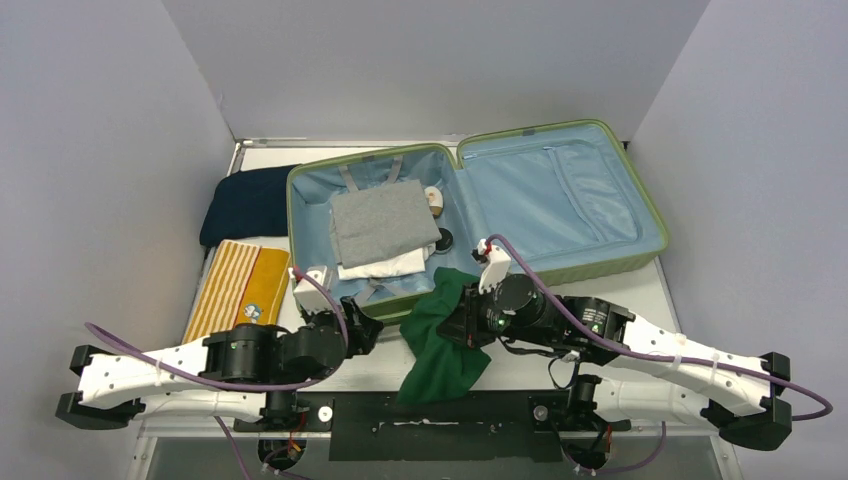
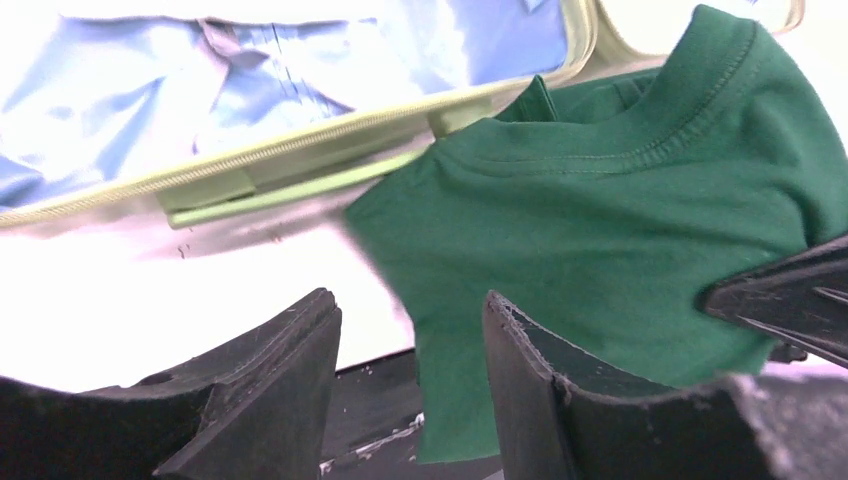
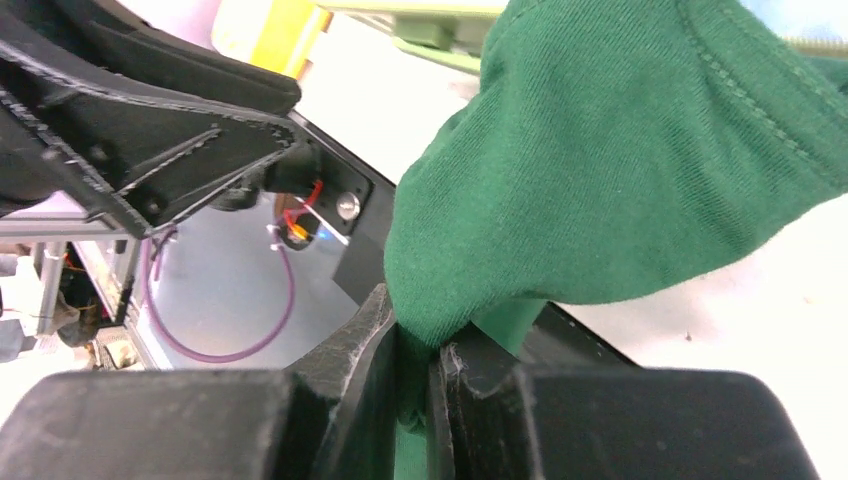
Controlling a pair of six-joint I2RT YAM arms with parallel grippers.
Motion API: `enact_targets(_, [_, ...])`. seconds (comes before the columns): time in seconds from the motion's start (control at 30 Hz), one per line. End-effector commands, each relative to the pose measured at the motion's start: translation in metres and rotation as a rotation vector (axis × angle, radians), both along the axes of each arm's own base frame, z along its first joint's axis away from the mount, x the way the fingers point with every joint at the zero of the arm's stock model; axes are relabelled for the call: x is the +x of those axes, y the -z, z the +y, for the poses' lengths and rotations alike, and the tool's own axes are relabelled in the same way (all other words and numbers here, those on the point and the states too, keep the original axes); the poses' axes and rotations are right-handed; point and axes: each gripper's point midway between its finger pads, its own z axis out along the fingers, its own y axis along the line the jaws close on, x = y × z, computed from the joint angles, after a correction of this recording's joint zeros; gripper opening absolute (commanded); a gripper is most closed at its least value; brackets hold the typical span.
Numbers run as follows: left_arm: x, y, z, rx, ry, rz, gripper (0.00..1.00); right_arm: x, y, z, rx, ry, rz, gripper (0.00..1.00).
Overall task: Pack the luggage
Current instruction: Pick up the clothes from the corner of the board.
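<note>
The luggage (image 1: 620,180) lies open at the back of the table, its light-blue lining showing; its rim (image 2: 300,140) fills the top of the left wrist view. A folded grey garment (image 1: 383,222) and a white one (image 1: 385,266) lie in its left half. A dark green T-shirt (image 1: 440,345) hangs in the air from my right gripper, in front of the luggage. My right gripper (image 3: 418,345) is shut on a fold of the green T-shirt (image 3: 600,160). My left gripper (image 2: 410,320) stands open beside the green T-shirt (image 2: 620,230), nothing between its fingers.
A dark navy folded garment (image 1: 245,203) and a yellow-and-white striped towel (image 1: 238,290) lie left of the luggage. Small items (image 1: 434,200) sit by the luggage's hinge. A black strip (image 1: 440,415) runs along the near edge between the arm bases.
</note>
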Motion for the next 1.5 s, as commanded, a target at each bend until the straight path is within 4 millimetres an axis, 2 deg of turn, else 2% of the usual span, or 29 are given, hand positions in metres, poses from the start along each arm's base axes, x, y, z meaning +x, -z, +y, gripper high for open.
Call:
enact_targets(0.0, [0.018,-0.038,0.027,-0.001,-0.091,-0.099,0.52,0.014,-0.07,0.012,0.116,-0.011,-0.114,0.0])
enact_targets(0.07, [0.021,-0.052,0.033,-0.012,-0.109,-0.126,0.52,0.015,-0.089,0.016,0.14,-0.04,-0.132,0.0])
enact_targets(0.2, [0.029,-0.083,0.05,-0.056,-0.155,-0.185,0.53,0.035,-0.125,0.022,0.183,-0.04,-0.179,0.0])
enact_targets(0.33, [0.036,-0.109,0.067,-0.096,-0.2,-0.247,0.59,0.067,-0.162,0.026,0.235,-0.032,-0.245,0.0])
enact_targets(0.4, [0.04,-0.124,0.073,-0.109,-0.218,-0.285,0.63,0.083,-0.188,0.03,0.272,-0.035,-0.291,0.0])
enact_targets(0.57, [0.05,-0.158,0.084,-0.105,-0.271,-0.382,0.69,0.128,-0.221,0.046,0.338,-0.052,-0.332,0.0])
enact_targets(0.63, [0.053,-0.167,0.084,-0.091,-0.28,-0.415,0.71,0.144,-0.226,0.052,0.349,-0.055,-0.339,0.0])
enact_targets(0.77, [0.06,-0.169,0.091,-0.029,-0.332,-0.479,0.72,0.184,-0.227,0.066,0.365,-0.049,-0.349,0.0])
enact_targets(0.9, [0.066,-0.164,0.11,0.035,-0.432,-0.541,0.74,0.22,-0.225,0.082,0.383,-0.057,-0.36,0.0])
enact_targets(1.0, [0.068,-0.159,0.124,0.076,-0.48,-0.568,0.77,0.239,-0.227,0.099,0.41,-0.084,-0.363,0.0])
enact_targets(1.27, [0.066,-0.137,0.16,0.072,-0.553,-0.556,0.8,0.274,-0.22,0.132,0.471,-0.154,-0.369,0.0])
enact_targets(1.47, [0.066,-0.121,0.163,0.063,-0.55,-0.555,0.8,0.291,-0.207,0.159,0.534,-0.234,-0.352,0.0])
